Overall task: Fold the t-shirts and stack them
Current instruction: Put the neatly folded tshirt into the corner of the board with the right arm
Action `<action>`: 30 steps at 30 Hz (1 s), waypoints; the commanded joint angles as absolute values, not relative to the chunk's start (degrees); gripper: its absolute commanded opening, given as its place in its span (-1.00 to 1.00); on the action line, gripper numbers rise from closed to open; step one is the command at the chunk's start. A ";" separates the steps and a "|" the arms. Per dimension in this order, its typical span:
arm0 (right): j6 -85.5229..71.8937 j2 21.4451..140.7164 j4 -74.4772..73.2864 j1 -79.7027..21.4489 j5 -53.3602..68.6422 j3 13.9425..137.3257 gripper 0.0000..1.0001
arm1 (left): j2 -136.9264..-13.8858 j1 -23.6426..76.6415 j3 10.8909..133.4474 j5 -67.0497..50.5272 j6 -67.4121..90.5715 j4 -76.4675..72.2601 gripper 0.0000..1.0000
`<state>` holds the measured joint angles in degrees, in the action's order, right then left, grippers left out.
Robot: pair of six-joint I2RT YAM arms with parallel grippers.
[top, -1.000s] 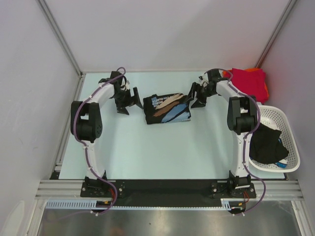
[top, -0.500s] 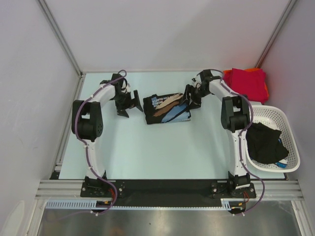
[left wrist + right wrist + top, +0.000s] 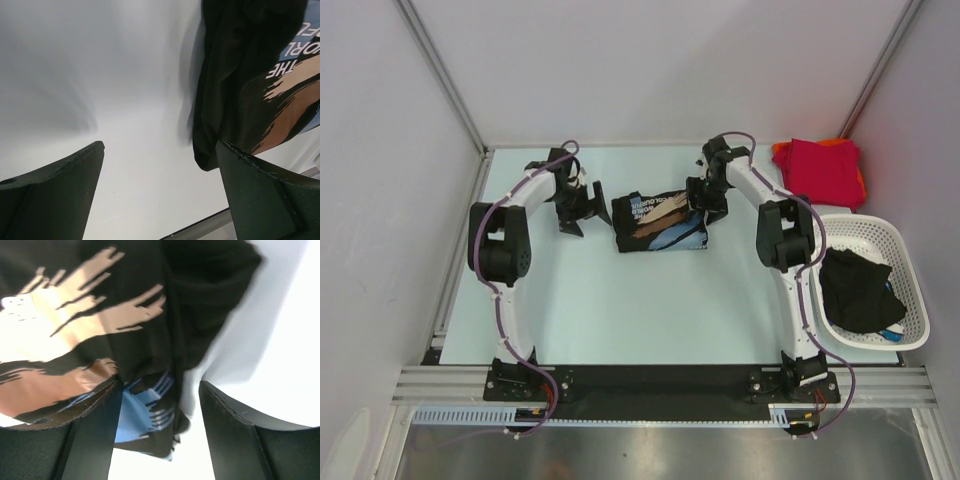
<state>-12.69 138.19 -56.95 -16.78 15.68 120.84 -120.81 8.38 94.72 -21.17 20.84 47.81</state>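
A folded black t-shirt [image 3: 658, 223] with a tan, white and blue print lies at the table's middle back. My left gripper [image 3: 578, 210] is open just left of it; the left wrist view shows the shirt's edge [image 3: 235, 75] by the right finger. My right gripper [image 3: 705, 205] is open over the shirt's right edge, and the right wrist view shows the printed cloth [image 3: 125, 315] between its fingers. A folded crimson red t-shirt [image 3: 823, 170] lies on an orange one [image 3: 840, 144] at the back right. Another black t-shirt [image 3: 858, 288] is crumpled in the basket.
A white lattice basket [image 3: 905, 268] stands at the right edge of the table. White walls with metal posts close the cell at the back and both sides. The black front rail [image 3: 660, 378] carries both arm bases.
My right gripper has lowered at the black shirt's right edge. My left gripper has stayed beside the shirt.
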 commanded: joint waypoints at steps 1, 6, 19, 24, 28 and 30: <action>-9.93 132.72 -61.61 -16.61 5.02 119.71 0.35 | -121.11 8.96 96.33 -21.27 19.34 47.46 0.99; -9.75 130.96 -61.17 -16.87 1.58 118.65 0.36 | -121.20 9.14 96.07 -20.92 18.99 47.55 0.99; -13.09 137.54 -52.57 -20.30 8.69 116.01 0.36 | -122.08 9.93 96.15 -21.53 19.69 46.85 0.99; -14.59 140.09 -52.21 -21.09 10.72 118.91 0.36 | -122.34 10.02 96.50 -21.53 19.34 46.85 0.99; -15.64 142.37 -51.24 -21.71 10.55 119.71 0.31 | -122.87 10.11 96.59 -22.06 18.99 47.02 0.99; -16.08 143.61 -51.76 -21.97 10.72 120.41 0.12 | -123.13 10.20 96.59 -22.23 18.81 47.11 0.99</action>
